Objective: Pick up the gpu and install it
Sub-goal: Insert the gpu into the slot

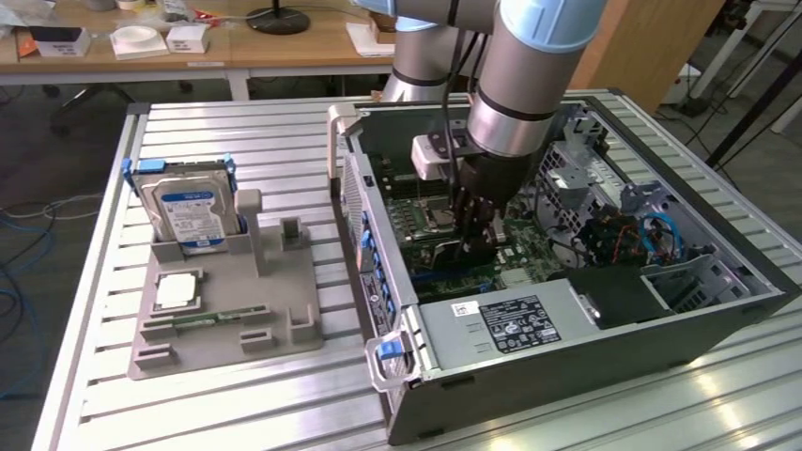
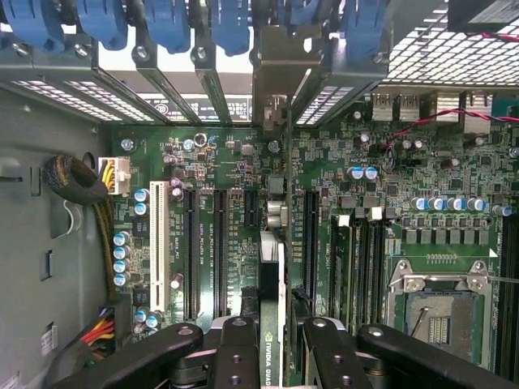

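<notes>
While the arm hangs over the open case: here is how it all lines up right now.

Gripper: black multi-link gripper, down inside the open grey metal computer tower case, fingers clenched on the card between them.

Held thing: the gpu, a thin black expansion card seen edge-on, with a green-and-white maker's label showing at the grip.

Where the gpu is: pinched between the fingers, directly below the wrist and just above the green motherboard.

Long axis: the card's edge runs straight away from the gripper toward its silver metal end bracket at the case's slotted rear wall.

Alignment: that edge lies parallel to the long black expansion slots, sitting between two of them. Whether it is already touching a slot I can't tell.

Pointing: by my read the connector edge faces down at the board, bracket end toward the rear openings.

Exterior check: gripper stands upright over the middle of the board.

Off to the exterior view's left: grey plastic parts stand holding a silver blue-labelled hard drive, well apart from the action.
</notes>
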Controlling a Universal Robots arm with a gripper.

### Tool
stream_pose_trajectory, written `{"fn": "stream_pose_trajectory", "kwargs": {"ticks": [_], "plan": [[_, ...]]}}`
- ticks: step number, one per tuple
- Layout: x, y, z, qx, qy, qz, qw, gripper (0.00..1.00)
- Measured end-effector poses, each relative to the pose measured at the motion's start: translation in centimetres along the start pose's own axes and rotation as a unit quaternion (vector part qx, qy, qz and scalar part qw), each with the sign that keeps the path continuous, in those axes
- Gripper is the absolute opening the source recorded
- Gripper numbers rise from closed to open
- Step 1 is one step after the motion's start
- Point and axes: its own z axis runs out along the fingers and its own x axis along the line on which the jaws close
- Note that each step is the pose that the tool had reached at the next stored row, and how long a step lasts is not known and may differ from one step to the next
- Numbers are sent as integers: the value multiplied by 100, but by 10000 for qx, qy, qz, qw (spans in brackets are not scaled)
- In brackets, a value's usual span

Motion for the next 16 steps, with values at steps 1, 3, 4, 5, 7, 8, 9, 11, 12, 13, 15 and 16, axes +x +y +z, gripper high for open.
{"fn": "stream_pose_trajectory", "kwargs": {"ticks": [1,3,4,5,7,8,9,11,12,13,15,16], "plan": [[0,0,5,0,0,0,10000,26],[0,0,15,-1,2,0,10000,26],[1,0,21,-1,3,0,10000,26],[1,0,26,0,3,0,10000,26],[1,0,35,1,2,0,10000,26],[1,-1,39,1,3,0,10000,26],[1,-1,40,1,2,0,10000,26],[0,-1,42,2,0,0,10000,26],[0,-1,42,2,0,0,10000,26],[0,-1,42,2,0,0,10000,26],[0,-1,42,2,0,0,10000,26],[0,-1,42,2,0,0,10000,26]]}}
